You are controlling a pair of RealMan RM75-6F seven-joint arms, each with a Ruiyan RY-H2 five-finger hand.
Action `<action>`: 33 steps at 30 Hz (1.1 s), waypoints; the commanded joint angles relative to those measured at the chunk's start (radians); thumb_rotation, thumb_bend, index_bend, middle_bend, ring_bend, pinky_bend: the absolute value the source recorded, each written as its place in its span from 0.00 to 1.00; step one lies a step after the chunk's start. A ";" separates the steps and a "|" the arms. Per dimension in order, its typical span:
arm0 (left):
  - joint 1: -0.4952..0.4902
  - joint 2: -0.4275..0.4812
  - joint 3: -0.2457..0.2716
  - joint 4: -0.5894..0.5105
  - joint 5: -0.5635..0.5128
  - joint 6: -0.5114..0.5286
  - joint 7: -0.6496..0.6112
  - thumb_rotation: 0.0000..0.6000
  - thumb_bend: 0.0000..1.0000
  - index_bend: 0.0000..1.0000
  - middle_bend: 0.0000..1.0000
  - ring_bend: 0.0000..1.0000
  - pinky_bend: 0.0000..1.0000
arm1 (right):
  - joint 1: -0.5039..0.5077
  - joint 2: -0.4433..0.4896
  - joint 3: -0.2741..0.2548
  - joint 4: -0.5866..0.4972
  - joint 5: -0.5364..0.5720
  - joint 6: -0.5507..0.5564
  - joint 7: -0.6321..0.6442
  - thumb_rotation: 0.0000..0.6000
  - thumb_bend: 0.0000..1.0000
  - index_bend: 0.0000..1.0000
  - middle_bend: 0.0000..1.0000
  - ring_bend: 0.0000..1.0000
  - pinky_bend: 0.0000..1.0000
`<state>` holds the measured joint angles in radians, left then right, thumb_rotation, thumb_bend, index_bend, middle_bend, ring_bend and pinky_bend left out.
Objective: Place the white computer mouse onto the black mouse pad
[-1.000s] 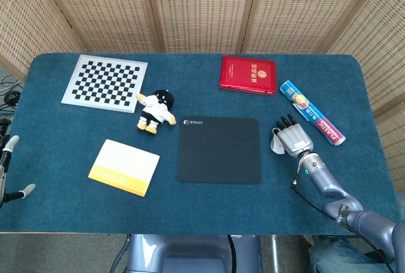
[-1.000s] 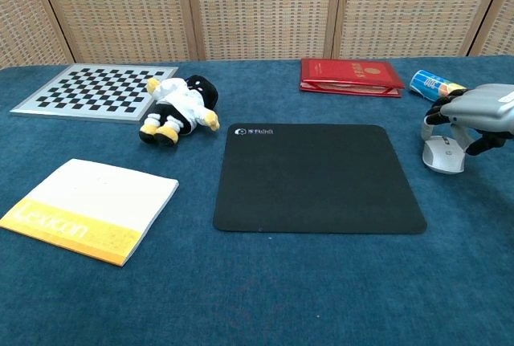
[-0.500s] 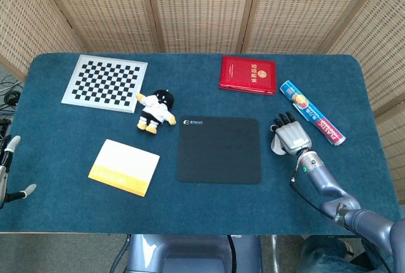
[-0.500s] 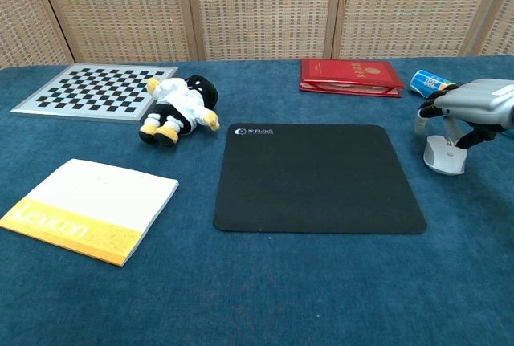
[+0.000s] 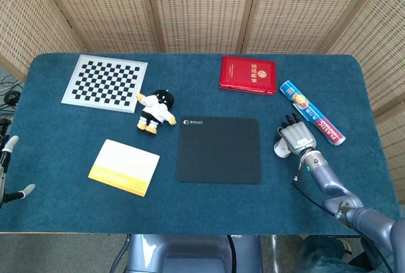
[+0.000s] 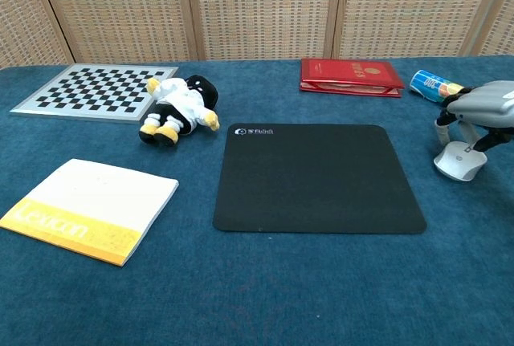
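The white computer mouse (image 6: 459, 163) sits on the table under the right hand's fingers (image 6: 446, 120), right of the flat black mouse pad (image 6: 318, 176).

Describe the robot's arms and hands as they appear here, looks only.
The right hand has a light grey metallic back and black fingers. Its forearm is glossy blue-grey in rounded segments, with a thin black cable along the wrist. Of the left hand, only pale grey-white finger-like parts with dark joints show at the frame edge.
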<state>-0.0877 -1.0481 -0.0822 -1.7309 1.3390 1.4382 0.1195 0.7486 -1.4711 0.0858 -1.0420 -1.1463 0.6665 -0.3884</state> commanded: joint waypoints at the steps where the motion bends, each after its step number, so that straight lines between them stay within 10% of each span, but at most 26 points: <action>1: -0.001 0.003 0.002 -0.002 0.003 -0.004 -0.005 1.00 0.03 0.00 0.00 0.00 0.00 | -0.009 0.046 -0.013 -0.049 0.055 -0.017 -0.051 1.00 1.00 0.39 0.28 0.00 0.04; 14: 0.000 0.002 0.006 -0.008 0.010 0.003 0.004 1.00 0.03 0.00 0.00 0.00 0.00 | -0.061 0.159 -0.010 -0.210 0.042 0.106 0.007 1.00 0.97 0.26 0.10 0.00 0.04; 18: 0.000 0.003 0.006 -0.008 0.010 0.001 0.003 1.00 0.03 0.00 0.00 0.00 0.00 | -0.089 0.208 0.020 -0.250 -0.045 0.143 0.220 1.00 0.24 0.05 0.00 0.00 0.04; 20: -0.001 0.004 0.007 -0.007 0.010 -0.001 0.003 1.00 0.03 0.00 0.00 0.00 0.00 | -0.096 0.234 0.022 -0.266 -0.075 0.127 0.317 1.00 0.09 0.05 0.00 0.00 0.04; 33: -0.009 0.000 0.010 -0.010 0.007 -0.013 0.023 1.00 0.03 0.00 0.00 0.00 0.00 | -0.096 0.210 -0.014 -0.237 -0.106 -0.016 0.527 1.00 0.00 0.10 0.14 0.01 0.13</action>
<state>-0.0959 -1.0477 -0.0727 -1.7416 1.3478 1.4269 0.1409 0.6530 -1.2473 0.0731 -1.2921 -1.2492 0.6524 0.1320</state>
